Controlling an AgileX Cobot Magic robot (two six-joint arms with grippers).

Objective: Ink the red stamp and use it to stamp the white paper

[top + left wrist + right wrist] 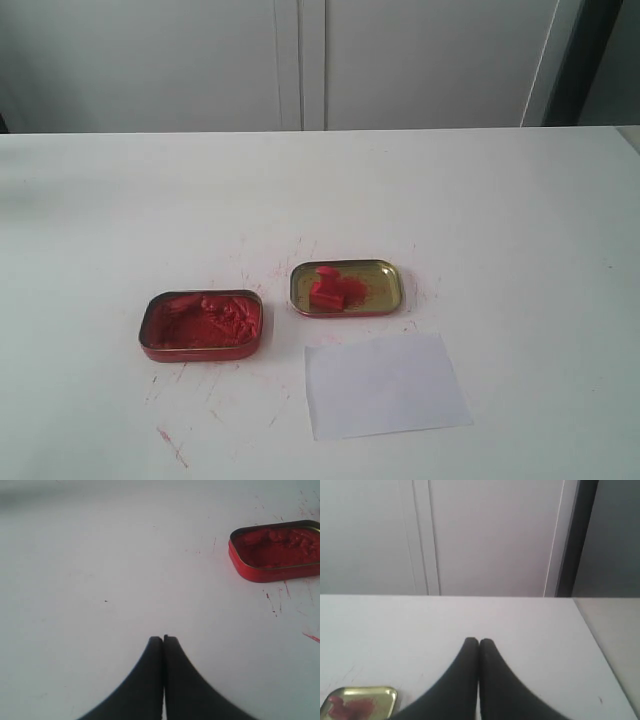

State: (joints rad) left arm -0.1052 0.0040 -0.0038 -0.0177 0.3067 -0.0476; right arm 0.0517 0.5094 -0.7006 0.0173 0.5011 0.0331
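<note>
The red stamp (328, 287) lies on its side inside the gold-coloured tin (385, 273), amid a red smear; the right wrist view catches it (344, 707) at the frame's corner. The white paper (385, 385) lies flat and plain just in front of that tin. The red tin of ink paste (201, 323) sits to the left, also seen in the left wrist view (277, 550). Neither arm shows in the exterior view. My left gripper (163, 639) is shut and empty over bare table, apart from the red tin. My right gripper (479, 641) is shut and empty, away from the gold tin (387, 696).
Red ink smudges (170, 445) mark the white tabletop (500, 210) around both tins. White cabinet doors (300, 60) stand behind the table's far edge. The table's right edge (592, 630) shows in the right wrist view.
</note>
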